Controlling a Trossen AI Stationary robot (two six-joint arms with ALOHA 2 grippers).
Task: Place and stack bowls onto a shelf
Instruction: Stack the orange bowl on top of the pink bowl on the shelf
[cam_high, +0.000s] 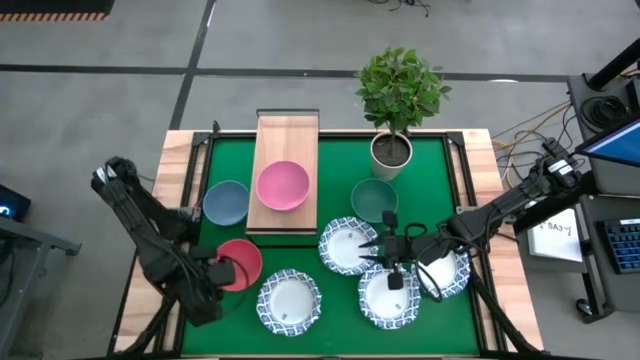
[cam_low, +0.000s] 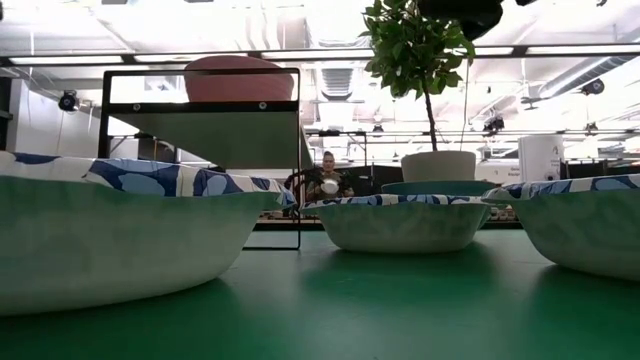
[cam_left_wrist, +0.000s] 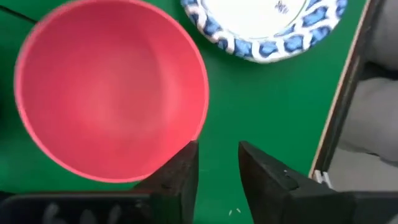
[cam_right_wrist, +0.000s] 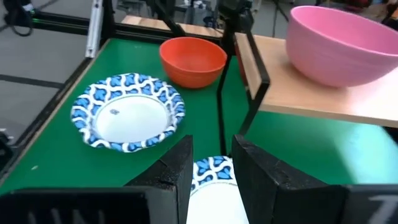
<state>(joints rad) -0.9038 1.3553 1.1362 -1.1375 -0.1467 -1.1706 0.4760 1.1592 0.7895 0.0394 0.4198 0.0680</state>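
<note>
Shelf (cam_high: 285, 135) only has the pink bowl (cam_high: 282, 185) on it so far, sitting near its front end. Everything else is down on the green tabletop (cam_high: 340, 315): blue bowl (cam_high: 225, 202) just left of the shelf, teal bowl (cam_high: 374, 199) by the plant pot (cam_high: 391, 151), red bowl (cam_high: 238, 264) front left, and four blue-rimmed white bowls across the front.

I'd call this the start of the next pickups. My left gripper (cam_left_wrist: 217, 158) is just beside the red bowl's rim, fingers a narrow gap apart with bare mat between them, so holding nothing. My right gripper (cam_right_wrist: 211, 152) hangs over the rim of one white bowl (cam_high: 347, 244) near the shelf's front end, fingers also slightly parted; I can't tell from here if they're touching the rim yet.

Next move for the left, I reckon: get one finger inside the red rim and one outside, pinch, then lift it clear before swinging to the shelf.
</note>
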